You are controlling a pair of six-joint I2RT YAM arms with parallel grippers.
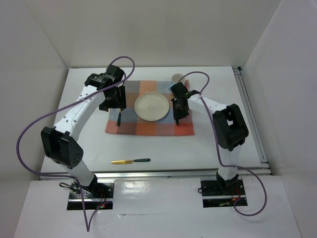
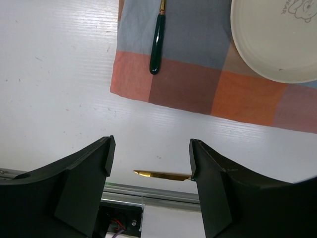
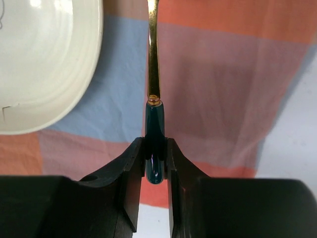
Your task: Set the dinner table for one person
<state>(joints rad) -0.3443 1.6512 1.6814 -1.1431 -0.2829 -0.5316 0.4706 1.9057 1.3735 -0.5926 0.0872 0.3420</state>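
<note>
Setting for one, looks roughly halfway there. Filling most of the top view: the dinner table (image 1: 208, 148), a flat matte white top with metal rails along the edges. Lying across its middle, a checked cloth mat (image 1: 143, 128) in orange, blue and grey, soft weave, slightly wavy hem. Dead centre on that, a round cream plate (image 1: 152, 106), glossy, shallow raised rim, the natural anchor for everything else.

Just left of the plate in the frame, on the mat: a piece of cutlery (image 2: 156, 47) with a slim dark-green handle and gold neck, laid roughly parallel to the plate's side. Can't see the business end, so no calling it fork or spoon.

On to the right gripper (image 3: 155, 158): pinched tight on the tail of a matching utensil (image 3: 154, 124), smooth rounded green handle, thin gold shaft running up the frame beside the plate. Gripped at the very end, probably for laying it flat without fingers snagging cloth. Hard to tell whether touching the mat yet.

Then the left gripper (image 2: 150, 158): spread wide, nothing in it, hovering near the mat's left edge. Probably ready for the knife (image 1: 130, 161), gold blade and dark handle, alone low in the top view. Also a small pale cup (image 1: 178, 78) at the mat's upper edge.
</note>
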